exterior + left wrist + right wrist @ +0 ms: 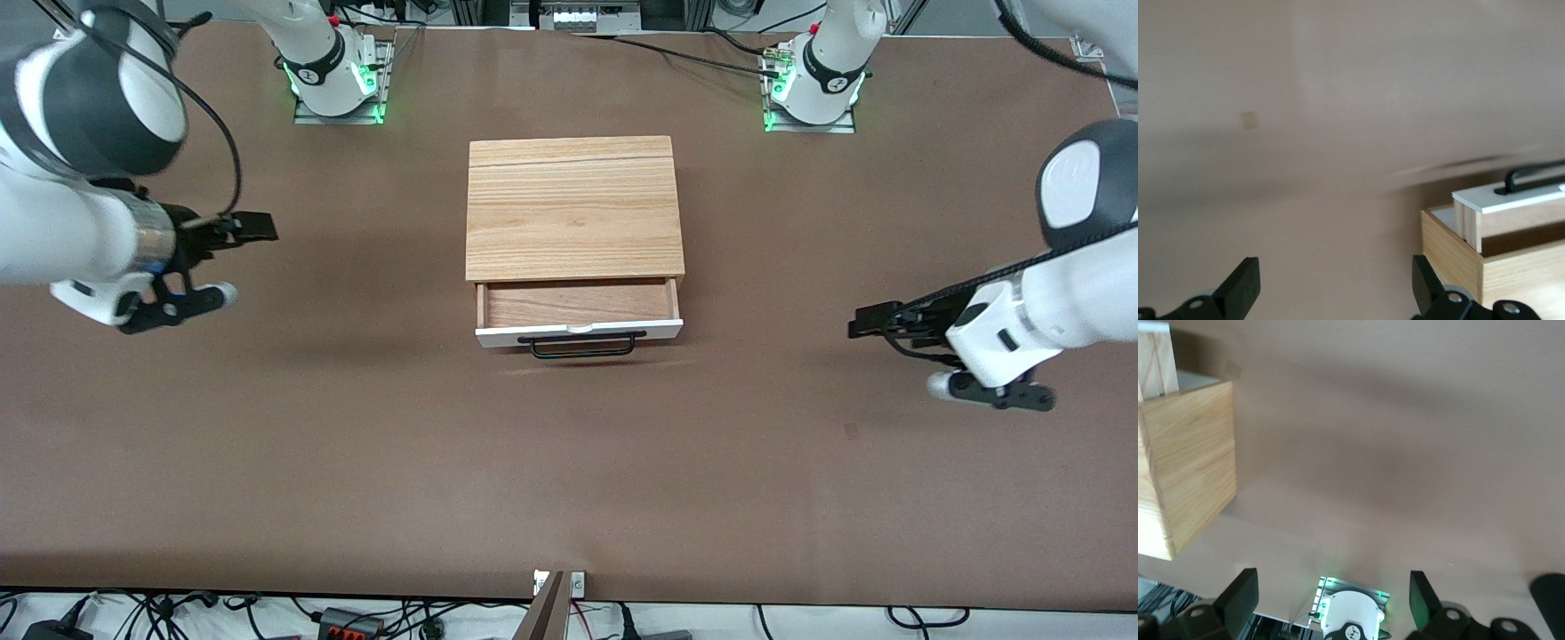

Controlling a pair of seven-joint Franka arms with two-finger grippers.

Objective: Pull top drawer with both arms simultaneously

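Observation:
The top drawer (578, 307) of the small wood cabinet (573, 209) stands partly pulled out toward the front camera, showing its wood-grain inside, white front panel and black bar handle (582, 345). My left gripper (878, 320) is open and empty over the table, off toward the left arm's end, apart from the drawer. My right gripper (252, 228) is open and empty over the table toward the right arm's end. The left wrist view shows the open left gripper (1336, 280), the drawer's white front (1511, 199) and the handle (1531, 175). The right wrist view shows the open right gripper (1331, 597) and the cabinet's side (1185, 460).
The brown table (356, 462) spreads wide around the cabinet. The right arm's base (333, 76) and the left arm's base (813, 80) stand at the table's edge farthest from the front camera. Cables lie along the near edge.

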